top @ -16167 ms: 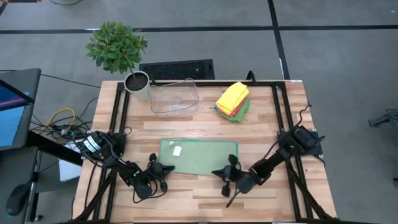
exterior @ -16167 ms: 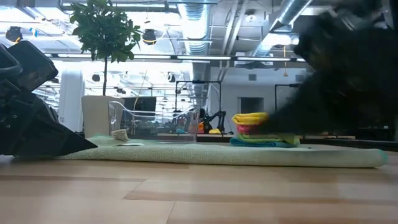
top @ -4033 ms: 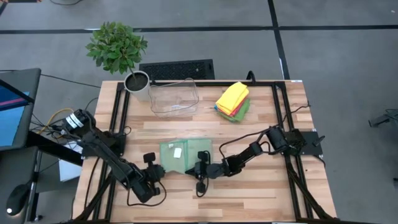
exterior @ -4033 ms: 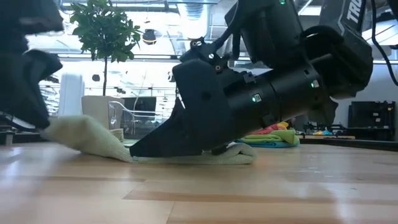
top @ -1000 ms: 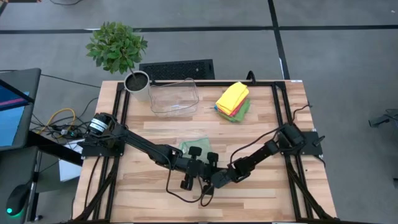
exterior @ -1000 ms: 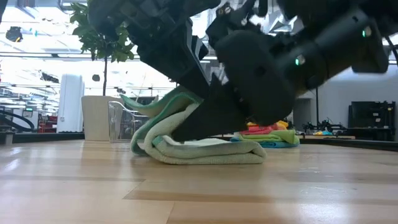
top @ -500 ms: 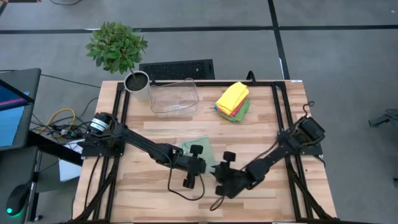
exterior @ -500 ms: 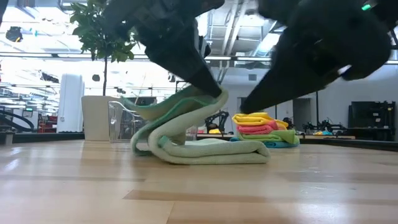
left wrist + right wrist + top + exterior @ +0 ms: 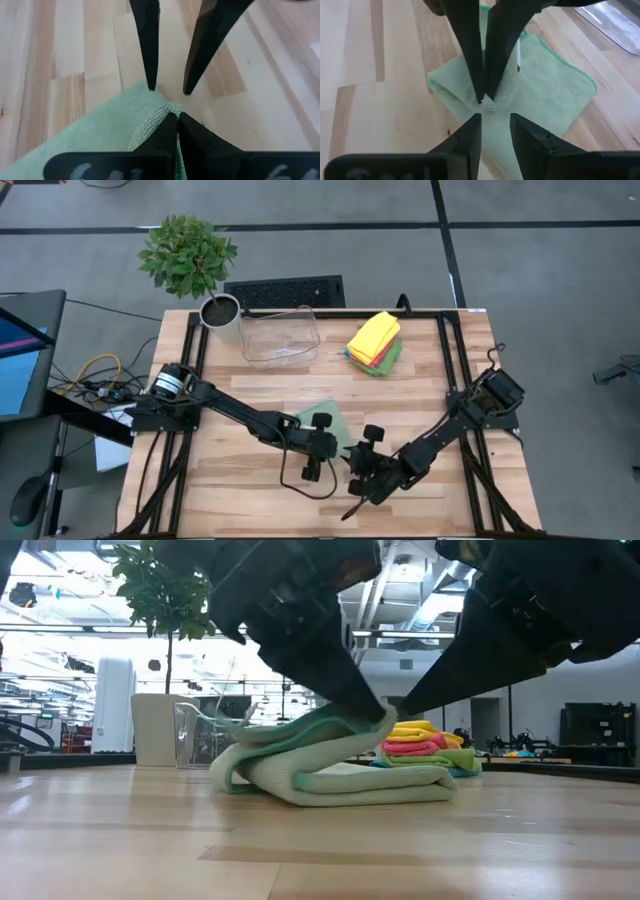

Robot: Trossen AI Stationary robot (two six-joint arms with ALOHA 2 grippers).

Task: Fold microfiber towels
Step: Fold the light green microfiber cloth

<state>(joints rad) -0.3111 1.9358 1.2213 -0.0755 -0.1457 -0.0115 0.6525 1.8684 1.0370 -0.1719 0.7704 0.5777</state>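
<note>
A pale sage green microfiber towel (image 9: 326,416) with a brighter green hem lies folded near the table's middle. Its lower layers (image 9: 350,782) rest flat on the wood. My left gripper (image 9: 177,119) reaches in from the table's left and is shut on a corner of the upper layer. My right gripper (image 9: 495,120) faces it from the right, open. Its fingertips stand just short of that corner with nothing between them. A stack of yellow, pink, green and blue towels (image 9: 375,340) lies at the far right. My left gripper pinches a corner of the towel's upper layer (image 9: 170,107) between its two fingertips. The fingers slant down from the table's left. The corner stays a little above the lower layers (image 9: 372,720). The cloth behind it drapes slack onto the folded pile.
A clear plastic bin (image 9: 280,335) and a potted plant (image 9: 220,312) stand at the far left. The towel stack also shows behind the fold in the low view (image 9: 425,745). Bare wood lies along the near edge (image 9: 240,500).
My right gripper has come off the towel, rising a little. My left gripper has carried the held corner rightward. The upper layer now is folded over the bottom layers, which stayed in place.
</note>
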